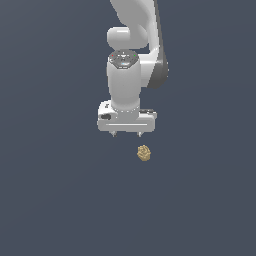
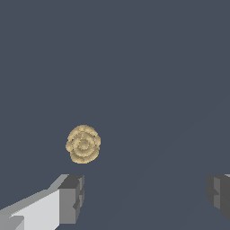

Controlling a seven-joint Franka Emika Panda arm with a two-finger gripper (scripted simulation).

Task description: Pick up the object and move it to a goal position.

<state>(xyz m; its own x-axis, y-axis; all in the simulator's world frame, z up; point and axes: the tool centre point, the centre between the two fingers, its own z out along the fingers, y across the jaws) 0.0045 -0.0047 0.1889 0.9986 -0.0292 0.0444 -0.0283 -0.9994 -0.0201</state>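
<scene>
The object (image 1: 144,153) is a small knobbly tan-gold clump lying on the dark blue-grey floor. In the wrist view the object (image 2: 83,143) shows as a round ridged lump. My white gripper (image 1: 127,134) hangs from the arm just above and to the exterior view's left of the object, apart from it. Its jaws stand wide open and hold nothing. In the wrist view the gripper (image 2: 146,197) shows two grey fingertips (image 2: 72,197) far apart, with the object beyond them and nearer to one of them.
The white arm (image 1: 132,60) rises above the gripper to the picture's top edge. The floor (image 1: 50,200) is a plain dark surface with nothing else on it in view.
</scene>
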